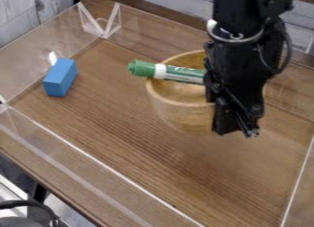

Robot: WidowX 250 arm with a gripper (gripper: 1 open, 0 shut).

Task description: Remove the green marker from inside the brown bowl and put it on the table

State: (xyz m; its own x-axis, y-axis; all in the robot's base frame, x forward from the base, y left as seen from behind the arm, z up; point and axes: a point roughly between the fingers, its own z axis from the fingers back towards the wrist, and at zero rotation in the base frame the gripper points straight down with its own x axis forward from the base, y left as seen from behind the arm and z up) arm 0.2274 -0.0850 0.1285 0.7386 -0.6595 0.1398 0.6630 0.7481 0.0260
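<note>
Half done, by my reading: the green marker (170,72) is up out of the brown bowl (185,103), held level in the air, but it has not yet been set on the table (135,166).

Going by size, the table comes first — a wood-grain top with clear acrylic walls along its edges, and plenty of bare surface to the left of and in front of the bowl for a set-down. Next, the robot arm, a black mass standing over the bowl's right side and hiding much of it. The bowl sits right of centre; what shows of its hollow looks empty, though the arm covers part of the inside, so I cannot vouch for all of it.

The marker juts leftward from the arm, its green cap past the bowl's left rim and over the table. Its right end disappears behind the arm, where the gripper (225,80) seems nearly closed on it — the jaws themselves are hidden.

Smallest, a blue block (59,77) lies well apart at the left, on the table.

What is left: carry the marker clear of the bowl, lower it, let go.
</note>
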